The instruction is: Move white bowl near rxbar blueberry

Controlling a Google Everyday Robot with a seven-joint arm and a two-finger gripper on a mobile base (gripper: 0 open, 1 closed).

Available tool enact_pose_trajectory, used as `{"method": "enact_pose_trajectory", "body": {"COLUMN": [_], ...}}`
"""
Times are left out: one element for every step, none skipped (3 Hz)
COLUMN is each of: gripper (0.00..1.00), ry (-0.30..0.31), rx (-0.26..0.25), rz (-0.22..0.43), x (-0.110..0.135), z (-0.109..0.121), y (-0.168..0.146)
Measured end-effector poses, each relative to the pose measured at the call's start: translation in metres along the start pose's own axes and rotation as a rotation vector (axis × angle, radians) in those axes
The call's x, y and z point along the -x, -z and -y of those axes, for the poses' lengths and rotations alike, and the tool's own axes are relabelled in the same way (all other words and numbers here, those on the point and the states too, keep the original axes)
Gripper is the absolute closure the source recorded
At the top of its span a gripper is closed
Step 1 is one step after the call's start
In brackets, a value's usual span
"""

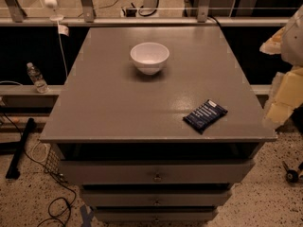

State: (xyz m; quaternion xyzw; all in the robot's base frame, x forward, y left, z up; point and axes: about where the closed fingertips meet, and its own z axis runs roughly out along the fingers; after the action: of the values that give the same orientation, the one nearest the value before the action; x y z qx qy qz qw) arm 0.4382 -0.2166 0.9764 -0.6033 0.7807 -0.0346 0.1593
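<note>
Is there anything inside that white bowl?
The white bowl looks empty: only its plain white inside shows. Its near wall hides a sliver of the inside. The claw hovers beside the table, at far right.

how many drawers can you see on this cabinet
3, stacked on the cabinet front: top drawer, middle drawer, bottom drawer at the frame edge; more may be hidden below. The gripper is right of the cabinet.

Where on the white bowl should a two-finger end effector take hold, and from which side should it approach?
Take the white bowl by its rim, pinching the wall from above. It stands upright and open on the cabinet top, and its smooth sides taper downward, so a side grip would likely slip. The end effector is beyond the right edge, so the rim's right part is probably nearest.
</note>
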Motion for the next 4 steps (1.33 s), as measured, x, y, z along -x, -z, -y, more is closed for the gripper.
{"method": "enact_pose_trajectory", "body": {"gripper": [0.0,0.0,0.0,0.0], "ry": [0.0,0.13,0.337,0.484], "rx": [0.0,-0.023,-0.052,-0.063], "rz": [0.0,0.051,0.173,0.292], "x": [0.0,0.032,0.09,0.143], "z": [0.0,0.029,0.075,0.107], "y": [0.0,-0.018,-0.052,-0.086]}}
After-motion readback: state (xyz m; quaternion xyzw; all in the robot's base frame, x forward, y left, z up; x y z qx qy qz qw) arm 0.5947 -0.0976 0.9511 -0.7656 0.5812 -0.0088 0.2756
